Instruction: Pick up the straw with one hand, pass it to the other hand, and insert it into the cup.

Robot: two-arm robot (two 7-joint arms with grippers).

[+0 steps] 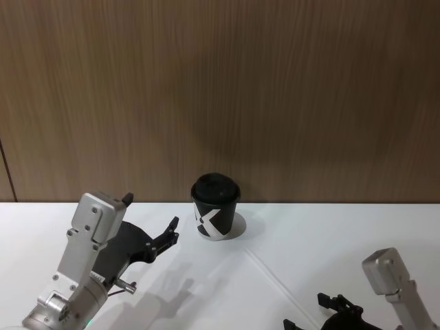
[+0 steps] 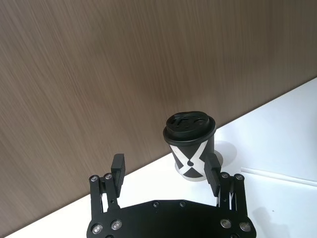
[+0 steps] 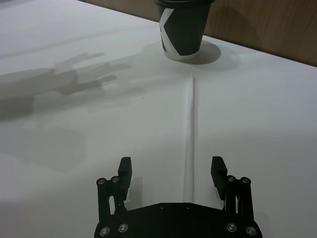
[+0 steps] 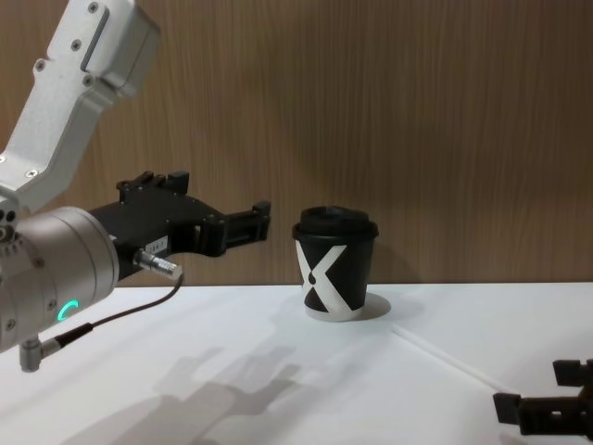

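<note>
Straw [image 3: 190,139] lies flat, long axis running from cup [image 3: 182,29] toward right claw [image 3: 171,166], spread wide and empty; left claw [image 2: 166,166] hovers open.

The black cup [image 1: 216,210], white X-patterned and lidded, stands upright at centre frame. The thin white straw [image 1: 275,276] lies flat on the bench [image 1: 344,234], lower right.

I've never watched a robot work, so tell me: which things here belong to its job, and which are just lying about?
Job: straw, lying flat; cup; right gripper, open, low over the straw; left gripper, open, raised.
Not part of it: white table; wooden wall behind.
</note>
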